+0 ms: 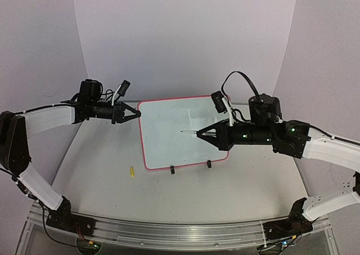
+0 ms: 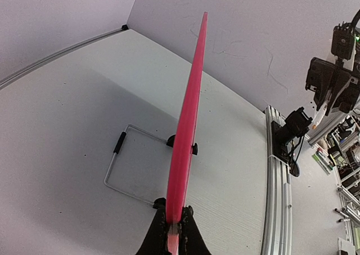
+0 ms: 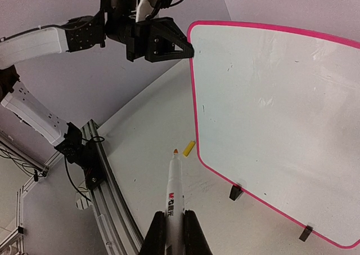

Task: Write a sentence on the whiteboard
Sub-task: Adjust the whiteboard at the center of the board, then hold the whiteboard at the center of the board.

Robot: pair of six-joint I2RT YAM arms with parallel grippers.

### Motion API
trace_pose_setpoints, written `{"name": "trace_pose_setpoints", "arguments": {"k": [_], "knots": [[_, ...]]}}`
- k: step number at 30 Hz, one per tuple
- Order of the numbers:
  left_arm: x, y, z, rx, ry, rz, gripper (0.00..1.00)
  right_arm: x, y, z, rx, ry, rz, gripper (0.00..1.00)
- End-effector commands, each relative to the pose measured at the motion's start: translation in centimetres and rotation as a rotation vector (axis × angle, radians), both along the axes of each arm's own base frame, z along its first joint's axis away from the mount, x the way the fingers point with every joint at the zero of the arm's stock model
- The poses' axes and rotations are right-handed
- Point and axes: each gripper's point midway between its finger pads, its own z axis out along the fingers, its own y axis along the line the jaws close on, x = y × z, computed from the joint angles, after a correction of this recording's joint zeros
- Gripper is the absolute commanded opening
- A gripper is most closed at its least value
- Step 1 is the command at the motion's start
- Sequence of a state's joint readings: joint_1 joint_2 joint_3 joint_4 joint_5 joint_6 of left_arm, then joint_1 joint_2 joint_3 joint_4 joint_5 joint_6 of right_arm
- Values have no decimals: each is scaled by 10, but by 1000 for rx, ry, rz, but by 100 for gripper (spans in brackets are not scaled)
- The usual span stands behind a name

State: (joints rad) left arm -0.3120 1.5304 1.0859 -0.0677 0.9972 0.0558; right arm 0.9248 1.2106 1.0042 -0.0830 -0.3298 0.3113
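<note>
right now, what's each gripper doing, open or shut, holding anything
Left gripper: closed, clamped on the edge of the whiteboard.
Right gripper: closed, holding a marker, tip out front.

Looking down and forward from high at the near edge, over the whole worktop. Close at each wrist: left edge-on to the whiteboard, right facing its front.

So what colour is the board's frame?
Bright pink; the frame shows best in the right wrist view.
</note>
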Motion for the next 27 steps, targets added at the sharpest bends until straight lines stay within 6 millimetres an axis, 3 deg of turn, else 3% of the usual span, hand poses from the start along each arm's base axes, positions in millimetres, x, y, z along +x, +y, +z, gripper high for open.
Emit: {"name": "trace_pose_setpoints", "arguments": {"k": [1,7,11,18,24,27], "knots": [[-7,-5,1,31,32,48,11,0,7,24,42,-54,8,0],[-4,7,6,31,89,205,53,-1,11,24,49,-57,18,0],[-4,18,9,61,125,290,71,-3,13,26,66,-59,36,0],[-7,33,25,171,159,349,79,-7,13,27,72,-69,53,0],[-4,25,34,212,132,263,80,-7,20,31,97,-93,79,0],[-1,12,50,137,81,197,80,-6,27,28,99,-91,96,0]]}}
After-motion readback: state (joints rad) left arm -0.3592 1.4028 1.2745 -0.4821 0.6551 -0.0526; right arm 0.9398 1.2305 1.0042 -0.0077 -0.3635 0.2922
